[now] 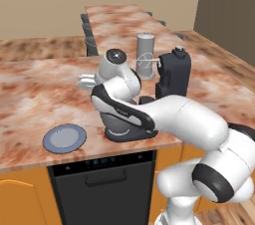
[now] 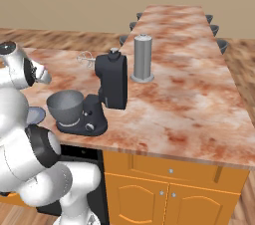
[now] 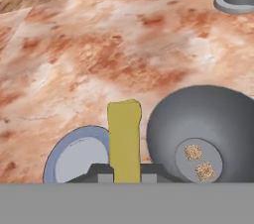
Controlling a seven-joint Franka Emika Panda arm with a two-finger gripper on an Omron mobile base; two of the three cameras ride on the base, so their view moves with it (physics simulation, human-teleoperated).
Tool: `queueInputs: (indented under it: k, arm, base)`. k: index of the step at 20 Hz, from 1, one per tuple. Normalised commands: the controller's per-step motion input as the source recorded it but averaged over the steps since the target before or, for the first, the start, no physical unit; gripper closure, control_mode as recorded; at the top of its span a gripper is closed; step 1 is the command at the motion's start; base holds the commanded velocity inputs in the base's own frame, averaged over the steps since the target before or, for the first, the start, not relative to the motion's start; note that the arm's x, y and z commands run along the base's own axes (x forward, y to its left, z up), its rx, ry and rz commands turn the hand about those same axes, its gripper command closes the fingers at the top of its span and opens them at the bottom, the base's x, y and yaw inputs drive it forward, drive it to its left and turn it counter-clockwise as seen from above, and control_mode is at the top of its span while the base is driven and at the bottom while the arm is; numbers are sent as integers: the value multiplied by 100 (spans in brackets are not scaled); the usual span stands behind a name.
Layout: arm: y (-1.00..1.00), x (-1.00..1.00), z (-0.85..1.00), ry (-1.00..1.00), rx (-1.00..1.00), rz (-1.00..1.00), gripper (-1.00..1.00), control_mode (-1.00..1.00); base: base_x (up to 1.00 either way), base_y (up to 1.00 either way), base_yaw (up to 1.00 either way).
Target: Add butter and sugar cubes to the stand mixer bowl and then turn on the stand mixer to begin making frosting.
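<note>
Reddish marbled counter [image 1: 30, 94] over orange cabinets, with a dark dishwasher front under its front edge. Near that front edge sits the stand mixer [image 2: 112, 84], head tipped back, whisk [image 2: 85, 59] raised clear. Seated on its base, toward the front edge, the stand mixer bowl [image 3: 203, 134], with the sugar cubes [image 3: 198, 161] already lying on its bottom. Just beside the bowl, also near the front edge, a flat blue-grey plate [image 3: 74, 158]. Farther back toward the middle of the counter, a tall grey cylinder [image 2: 142, 57].

Gripper [image 3: 124, 173] clamped tight on the butter [image 3: 124, 139], pinched at its lower end, most of the stick standing out past the finger tips. Seen along the hand, hangs above the counter with the butter lined up on the gap between plate and bowl, not over the bowl's mouth.

Likely trouble from here:
- Releasing at this spot probably drops the butter onto the plate or bare counter, or lets it glance off the bowl's rim and slide toward the front edge.
- Shifting toward the bowl too low risks knocking the rim with the stick or fingers, nudging the bowl off its seat on the base.
- Gripping so near one end leaves leverage for the stick to pivot or slip during a quick swing.
- Swinging wide near the raised head and whisk risks a collision.
</note>
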Motion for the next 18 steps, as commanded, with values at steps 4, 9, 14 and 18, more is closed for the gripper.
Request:
queueInputs:
  k: [4, 9, 14, 18]
  arm:
    - [-80, 0, 0, 4, -2, 0, 100, -100]
    - [-51, 0, -13, 1, -6, 0, 100, -100]
    - [-13, 0, -27, 0, -6, 0, 100, -100]
    - [-3, 0, -42, 2, -6, 0, 100, -100]
  base:
    - [0, 0, 0]
    - [0, 0, 0]
    - [0, 0, 0]
    - [0, 0, 0]
